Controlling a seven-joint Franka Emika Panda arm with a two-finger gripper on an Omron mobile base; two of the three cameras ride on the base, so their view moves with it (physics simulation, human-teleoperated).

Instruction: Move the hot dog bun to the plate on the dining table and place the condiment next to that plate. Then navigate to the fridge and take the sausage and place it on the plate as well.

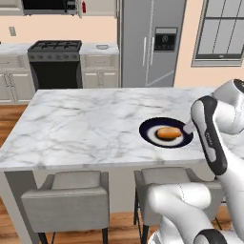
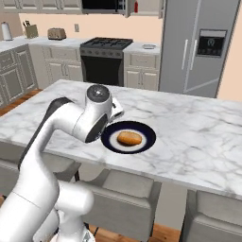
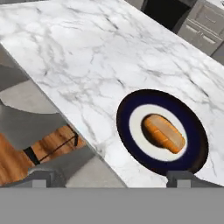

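The orange-tan hot dog bun [image 1: 168, 133] [image 2: 129, 138] [image 3: 164, 132] lies on the dark navy plate [image 1: 148, 128] [image 2: 149, 133] [image 3: 124, 122], near the front edge of the marble dining table [image 1: 86, 119] [image 2: 198, 127] [image 3: 87, 52]. My gripper [image 3: 112, 177] [image 2: 115, 112] [image 1: 188, 127] hovers open and empty over the table edge beside the plate. The condiment [image 1: 84, 6] [image 2: 136, 6], a small red bottle, stands high up beside the microwave. The grey fridge [image 1: 147, 43] [image 2: 198, 47] has both doors shut, so the sausage is hidden.
Grey chairs [image 1: 66, 198] [image 2: 127, 198] [image 3: 26, 122] are tucked under the table's near side. A black stove [image 1: 55, 59] [image 2: 105, 56] and beige cabinets line the back wall. A small silvery dish [image 1: 102, 46] [image 2: 149, 46] sits on the counter beside the fridge.
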